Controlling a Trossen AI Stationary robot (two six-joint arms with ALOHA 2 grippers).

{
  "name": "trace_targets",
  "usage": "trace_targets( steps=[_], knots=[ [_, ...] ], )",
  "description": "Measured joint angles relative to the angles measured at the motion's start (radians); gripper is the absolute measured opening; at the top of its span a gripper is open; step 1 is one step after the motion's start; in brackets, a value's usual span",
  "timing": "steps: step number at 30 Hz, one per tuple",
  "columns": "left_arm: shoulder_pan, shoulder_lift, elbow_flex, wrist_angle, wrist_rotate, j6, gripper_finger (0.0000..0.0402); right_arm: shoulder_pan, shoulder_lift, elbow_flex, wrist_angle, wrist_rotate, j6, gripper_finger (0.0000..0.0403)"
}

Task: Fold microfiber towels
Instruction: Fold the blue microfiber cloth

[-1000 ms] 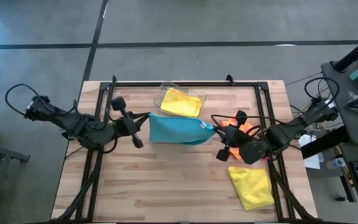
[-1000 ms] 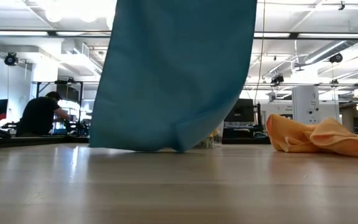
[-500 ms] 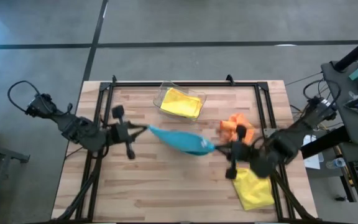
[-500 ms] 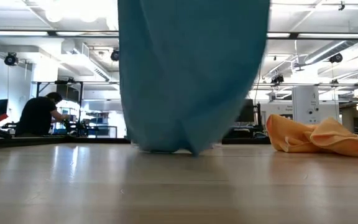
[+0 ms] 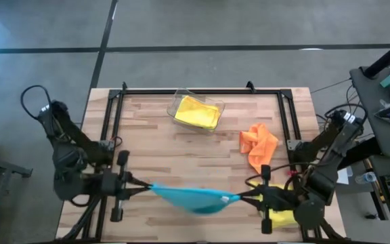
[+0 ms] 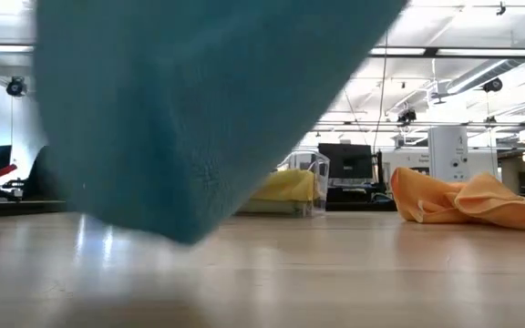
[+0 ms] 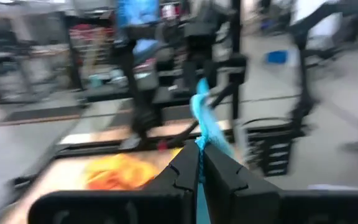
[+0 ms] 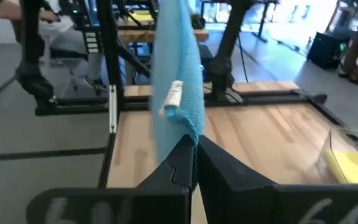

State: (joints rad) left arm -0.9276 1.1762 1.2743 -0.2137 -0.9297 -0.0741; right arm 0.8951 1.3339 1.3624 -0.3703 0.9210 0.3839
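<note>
The blue towel (image 5: 193, 198) hangs in the air over the front part of the table (image 5: 181, 156). It is stretched between the two grippers and sags in the middle. The left gripper (image 5: 143, 186) pinches one corner with its jaws shut tight. The right gripper (image 5: 244, 197) pinches the other corner, jaws shut tight too.

In the low view the blue towel fills the near side, and its lowest edge hangs just above the wood.

The orange towel (image 5: 257, 144) lies crumpled on the table, behind the right gripper. A yellow towel (image 5: 284, 217) lies under the right arm, mostly hidden. Another yellow towel (image 5: 198, 112) sits in the clear bin (image 5: 179, 103) at the back of the table.
</note>
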Motion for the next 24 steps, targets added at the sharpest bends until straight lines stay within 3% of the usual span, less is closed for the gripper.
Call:
trace_targets(
  steps=[4,9,12,17,20,24],
  knots=[
    [-0.003,-0.025,-0.033,-0.205,-0.134,-0.175,0.0000,-0.020,-0.011,-0.006,-0.232,0.070,0.194,0.0008],
    [0.080,-0.087,-0.104,-0.585,-0.148,-0.593,0.0000,-0.085,-0.022,-0.040,-0.683,0.085,0.628,0.0008],
    [0.122,-0.118,-0.186,-0.677,-0.102,-0.706,0.0000,-0.111,-0.016,-0.089,-0.823,0.051,0.782,0.0008],
    [0.193,-0.152,-0.351,-0.589,0.003,-0.707,0.0000,-0.153,-0.016,-0.207,-0.743,-0.021,0.798,0.0008],
    [0.226,-0.162,-0.431,-0.513,0.084,-0.684,0.0000,-0.178,-0.016,-0.274,-0.603,-0.084,0.711,0.0008],
    [0.256,-0.162,-0.509,-0.502,0.140,-0.681,0.0000,-0.191,-0.016,-0.357,-0.349,-0.091,0.527,0.0009]
  ],
)
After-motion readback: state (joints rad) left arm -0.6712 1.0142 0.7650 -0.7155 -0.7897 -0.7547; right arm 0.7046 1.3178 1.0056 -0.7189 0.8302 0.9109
